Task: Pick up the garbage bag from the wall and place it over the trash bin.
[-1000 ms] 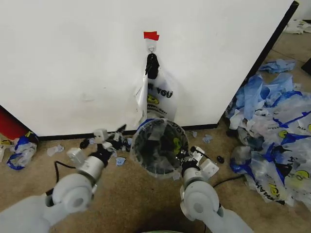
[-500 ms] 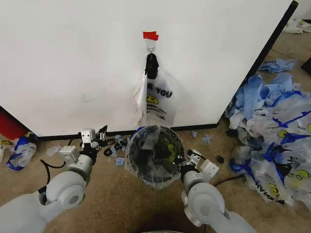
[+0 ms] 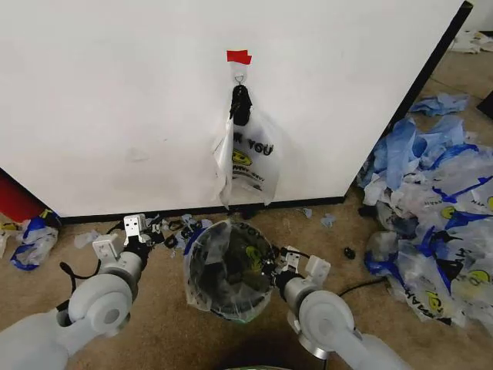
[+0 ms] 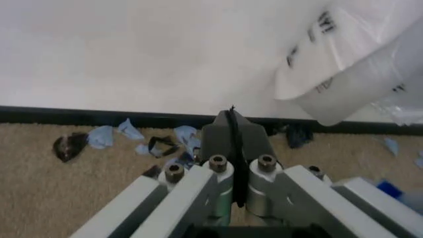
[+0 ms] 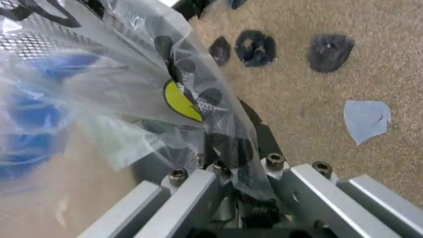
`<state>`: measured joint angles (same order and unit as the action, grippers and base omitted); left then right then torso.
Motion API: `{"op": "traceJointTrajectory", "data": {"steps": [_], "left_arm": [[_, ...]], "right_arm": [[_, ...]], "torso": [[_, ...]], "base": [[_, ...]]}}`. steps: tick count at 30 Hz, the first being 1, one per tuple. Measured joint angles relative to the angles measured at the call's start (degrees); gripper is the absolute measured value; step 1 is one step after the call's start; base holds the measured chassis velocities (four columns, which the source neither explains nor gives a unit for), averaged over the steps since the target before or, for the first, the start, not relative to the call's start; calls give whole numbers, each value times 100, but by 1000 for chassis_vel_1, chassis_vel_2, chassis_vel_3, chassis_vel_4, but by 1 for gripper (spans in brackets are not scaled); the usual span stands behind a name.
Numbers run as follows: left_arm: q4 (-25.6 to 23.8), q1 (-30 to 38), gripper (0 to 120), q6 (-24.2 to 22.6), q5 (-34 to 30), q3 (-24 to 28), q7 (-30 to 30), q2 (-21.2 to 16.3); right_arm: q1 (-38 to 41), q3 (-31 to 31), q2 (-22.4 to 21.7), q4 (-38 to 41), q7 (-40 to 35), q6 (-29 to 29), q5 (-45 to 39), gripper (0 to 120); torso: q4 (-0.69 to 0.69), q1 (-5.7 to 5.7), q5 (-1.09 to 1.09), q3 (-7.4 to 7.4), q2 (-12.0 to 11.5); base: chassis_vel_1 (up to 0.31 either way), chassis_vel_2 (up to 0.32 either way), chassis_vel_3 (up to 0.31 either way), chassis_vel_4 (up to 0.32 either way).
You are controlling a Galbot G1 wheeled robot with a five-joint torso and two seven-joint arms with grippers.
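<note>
A see-through garbage bag (image 3: 248,156) with black lettering and a yellow smiley hangs from a hook under red tape (image 3: 239,56) on the white wall (image 3: 115,100). It also shows in the left wrist view as the garbage bag (image 4: 343,69). Below it, the black mesh trash bin (image 3: 225,271) stands on the carpet with a second see-through bag stretched over it. My right gripper (image 3: 272,266) is at the bin's right rim, shut on that bag's film (image 5: 198,106) in the right wrist view (image 5: 223,148). Left of the bin, my left gripper (image 3: 145,231) is shut on nothing (image 4: 232,130).
A big heap of blue-and-white bags (image 3: 431,223) covers the floor on the right. Dark scraps and blue shreds (image 3: 181,227) lie along the black baseboard (image 4: 79,116). At the far left are a crumpled bag (image 3: 32,240) and a red object (image 3: 15,202).
The bin with its bag has slid away from the wall, toward me and a little left, along with my right gripper. My left gripper has drawn back leftward, away from the bin.
</note>
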<state>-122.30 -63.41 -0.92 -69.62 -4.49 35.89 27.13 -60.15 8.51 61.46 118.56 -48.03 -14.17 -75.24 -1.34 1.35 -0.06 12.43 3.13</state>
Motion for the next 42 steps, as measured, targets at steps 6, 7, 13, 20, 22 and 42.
{"op": "traceJointTrajectory", "data": {"steps": [6,7,13,20,22,42], "left_arm": [[37,58,0,-103,14,-1,-198,-14],[37,58,0,-103,14,-1,-198,-14],[145,42,0,-40,159,72,-286,80],[141,41,0,3,187,119,-281,74],[141,5,0,24,242,164,-256,114],[75,-68,0,168,421,179,-110,203]], "right_arm": [[100,50,15,-170,-146,-26,129,0],[100,50,15,-170,-146,-26,129,0],[134,124,13,-292,-283,-28,223,0],[215,153,74,-385,-346,-104,260,0],[243,174,110,-488,-389,-140,391,7],[271,80,17,-202,-351,-103,713,78]], "torso": [[-1,0,0,0,0],[-1,0,0,0,0],[-1,0,-1,0,0],[-1,0,-1,0,0],[-2,0,-2,-1,1],[0,0,1,1,0]], "base": [[0,0,0,0],[0,0,0,0],[0,0,0,0],[0,0,0,0],[0,0,0,0],[0,0,0,0]]}}
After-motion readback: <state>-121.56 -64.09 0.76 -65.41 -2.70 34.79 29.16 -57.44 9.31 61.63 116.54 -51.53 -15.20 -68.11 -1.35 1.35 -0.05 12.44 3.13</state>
